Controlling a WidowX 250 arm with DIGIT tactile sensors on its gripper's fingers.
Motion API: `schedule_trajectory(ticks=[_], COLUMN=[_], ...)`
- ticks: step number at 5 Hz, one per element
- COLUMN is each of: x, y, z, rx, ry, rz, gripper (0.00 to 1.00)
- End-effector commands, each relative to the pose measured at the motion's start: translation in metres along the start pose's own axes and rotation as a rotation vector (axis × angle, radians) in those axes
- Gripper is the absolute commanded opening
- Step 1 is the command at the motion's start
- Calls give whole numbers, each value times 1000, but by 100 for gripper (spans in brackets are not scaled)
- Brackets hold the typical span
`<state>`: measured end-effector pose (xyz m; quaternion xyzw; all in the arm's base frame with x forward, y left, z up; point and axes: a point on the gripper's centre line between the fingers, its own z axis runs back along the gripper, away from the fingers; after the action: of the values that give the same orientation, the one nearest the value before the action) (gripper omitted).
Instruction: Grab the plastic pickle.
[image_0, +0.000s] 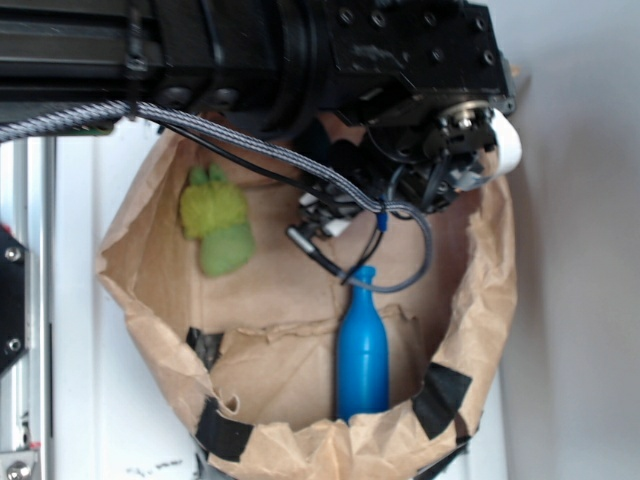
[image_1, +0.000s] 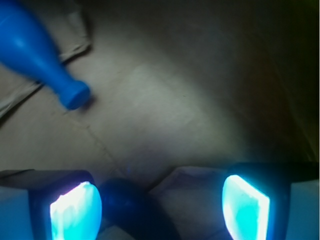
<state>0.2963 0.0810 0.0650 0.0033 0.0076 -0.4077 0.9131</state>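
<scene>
Down between our jaws in the wrist view sits a dark rounded shape, the plastic pickle (image_1: 127, 205) by our reading, lying on the brown paper close against the left pad and only partly in shot. The jaws stand spread wide, gripping nothing, both pads (image_1: 76, 212) glowing pale at the bottom edge. That puts the pickle off-centre, so we want to shift the gripper (image_1: 161, 210) a touch toward the left pad's side before we close, otherwise one finger may nudge that slick plastic and send it skidding. We'd come down low, then squeeze across its narrow width. Up and to the left, the blue plastic bottle (image_1: 35, 55) points its cap our way, well apart, no bother. From the exterior view the arm hangs over the paper bag (image_0: 470, 330); the lime-green plush toy (image_0: 218, 230) lies at the far side, and the pickle itself is hidden there.
</scene>
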Motion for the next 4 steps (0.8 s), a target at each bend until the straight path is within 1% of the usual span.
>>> schedule_trajectory(ticks=[1, 2, 3, 4], x=[-20, -23, -18, -9], y=[-18, -21, -14, -10], z=[32, 25, 13, 3], rx=[64, 73, 76, 65], ry=[-104, -100, -81, -80], rz=[-121, -154, -148, -159], gripper=[100, 100, 100, 100])
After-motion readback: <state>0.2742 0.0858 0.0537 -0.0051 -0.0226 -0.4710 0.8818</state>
